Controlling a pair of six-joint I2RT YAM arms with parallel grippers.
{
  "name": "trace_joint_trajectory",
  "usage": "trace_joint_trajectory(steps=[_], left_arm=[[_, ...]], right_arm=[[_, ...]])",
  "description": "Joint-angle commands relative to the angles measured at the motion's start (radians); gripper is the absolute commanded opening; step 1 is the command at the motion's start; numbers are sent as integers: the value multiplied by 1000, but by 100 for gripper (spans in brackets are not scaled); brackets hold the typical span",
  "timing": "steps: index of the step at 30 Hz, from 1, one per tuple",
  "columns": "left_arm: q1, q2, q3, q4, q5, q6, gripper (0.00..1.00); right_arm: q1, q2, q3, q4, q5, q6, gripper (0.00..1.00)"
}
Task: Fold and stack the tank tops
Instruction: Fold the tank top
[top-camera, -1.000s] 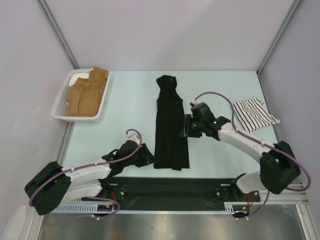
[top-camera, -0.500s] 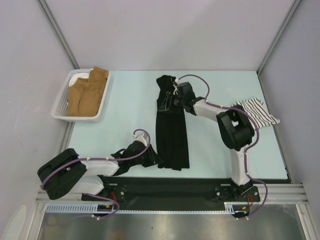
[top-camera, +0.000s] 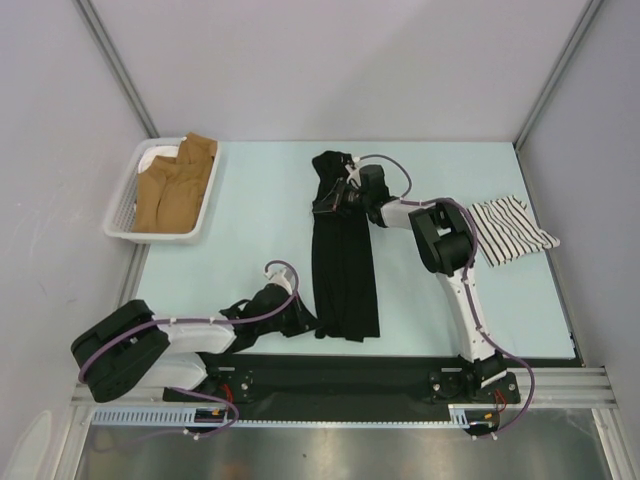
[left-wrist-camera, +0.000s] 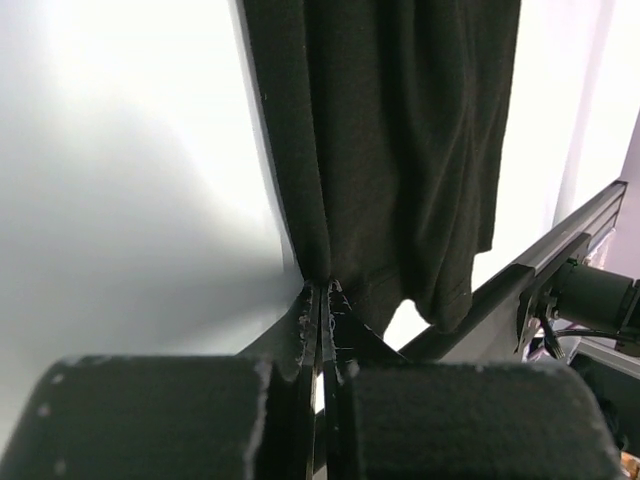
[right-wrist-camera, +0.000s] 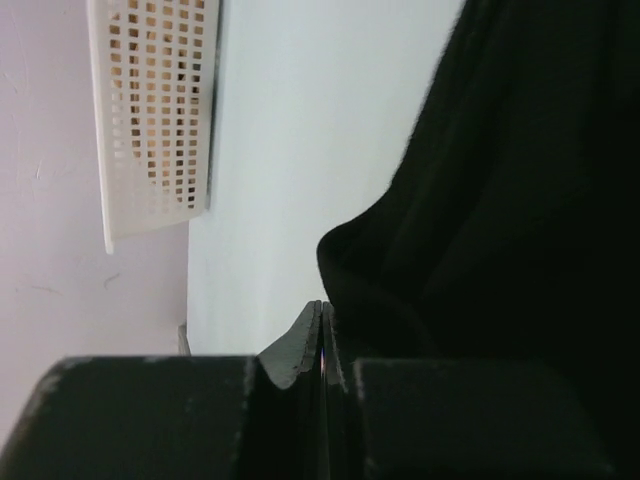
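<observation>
The black tank top lies as a long narrow strip down the middle of the table, neck end far, hem near. My left gripper sits at the hem's left corner. In the left wrist view it is shut, with the black cloth's edge pinched at its tips. My right gripper reaches across the far end near the straps. It is shut, its tips against a fold of the black cloth. The striped tank top lies crumpled at the right.
A white basket holding tan clothes stands at the far left; its lattice wall shows in the right wrist view. The black rail of the arm bases runs along the table's near edge.
My right arm swung from the black top's right side to its far end and its jaws closed. My left gripper stayed near the hem corner and closed.
</observation>
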Motion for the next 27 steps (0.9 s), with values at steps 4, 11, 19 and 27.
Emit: trace_joint_trajectory(steps=[4,11,19,27], left_arm=[[-11,4,-79,-284,-39,46,0],[-11,-16,-171,-256,-4,46,0],[-13,-33,-162,-294,-27,19,18],[4,-88,-12,-431,-110,71,70]], right_arm=[[-33,173,202,41,-55,40,3],[-42,400,589,-176,-17,18,1],[-63,318,491,-119,-21,41,20],[-37,49,289,-59,-109,-22,44]])
